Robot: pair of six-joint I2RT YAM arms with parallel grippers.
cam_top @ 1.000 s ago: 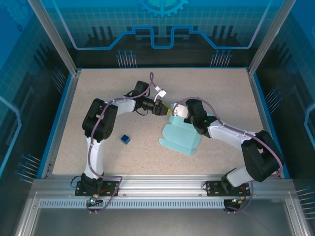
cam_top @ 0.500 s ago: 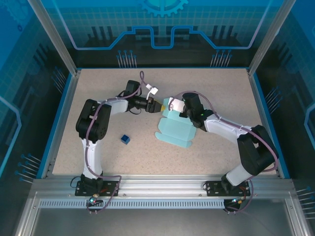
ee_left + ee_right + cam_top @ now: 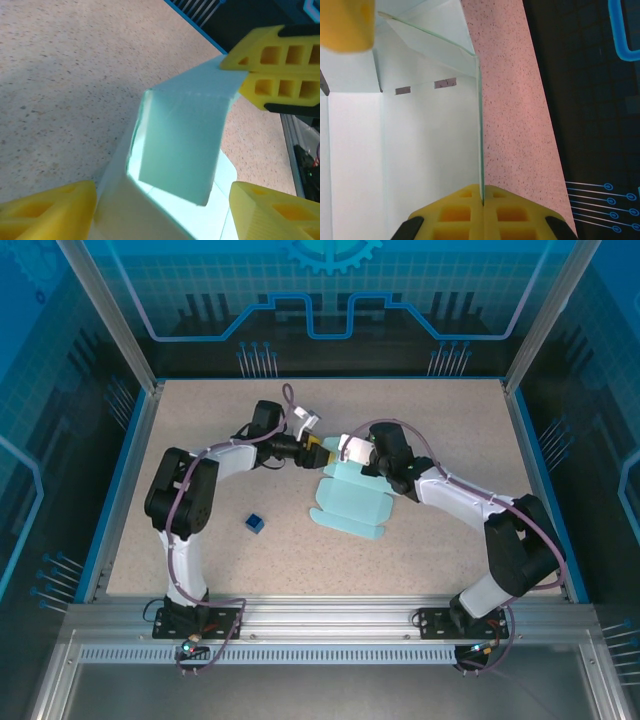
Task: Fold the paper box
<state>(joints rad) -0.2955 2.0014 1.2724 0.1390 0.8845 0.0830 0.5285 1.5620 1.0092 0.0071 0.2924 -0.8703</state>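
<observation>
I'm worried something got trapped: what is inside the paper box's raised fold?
Inside the paper box, bare pale card and two small slots show, nothing loose. The table beneath the flat sheet is covered.

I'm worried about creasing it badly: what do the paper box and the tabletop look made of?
The paper box: thin pale-blue card, matte, judging by its crisp fold lines and thin edge. The table: a hard, speckled beige top with little sheen, perhaps laminate or a stone-look composite; the pictures leave that open.
</observation>
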